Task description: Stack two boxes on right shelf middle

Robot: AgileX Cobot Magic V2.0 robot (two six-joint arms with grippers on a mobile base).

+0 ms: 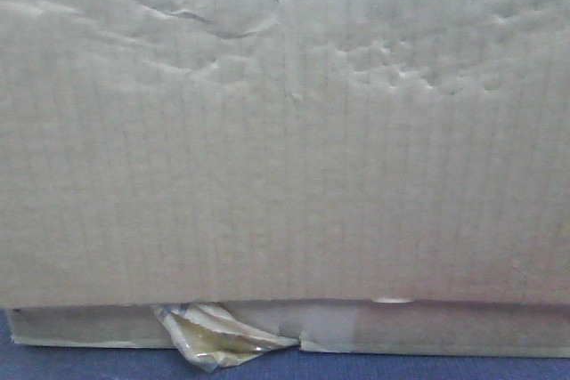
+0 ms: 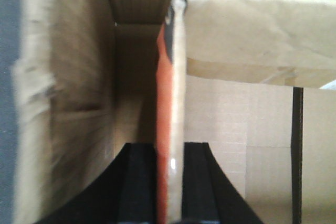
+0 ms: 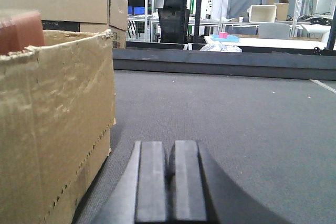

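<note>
The left claw [image 2: 169, 182] is pinching an upright wall of a cardboard box [image 2: 236, 129]. The wall's edge sits between the two black fingers [image 2: 137, 187], and its left face is orange-red.

In the front view, a wrinkled box side [image 1: 285, 149] fills the frame. A tuft of clear tape [image 1: 223, 340] hangs at its lower edge, just above the blue-grey worktop [image 1: 427, 369].

The right claw [image 3: 163, 182] is pressed together with nothing between its fingers, low over the worktop. An open box [image 3: 52, 129] stands on the worktop just to its left. A closed box [image 3: 63, 3] stands behind that one.
</note>
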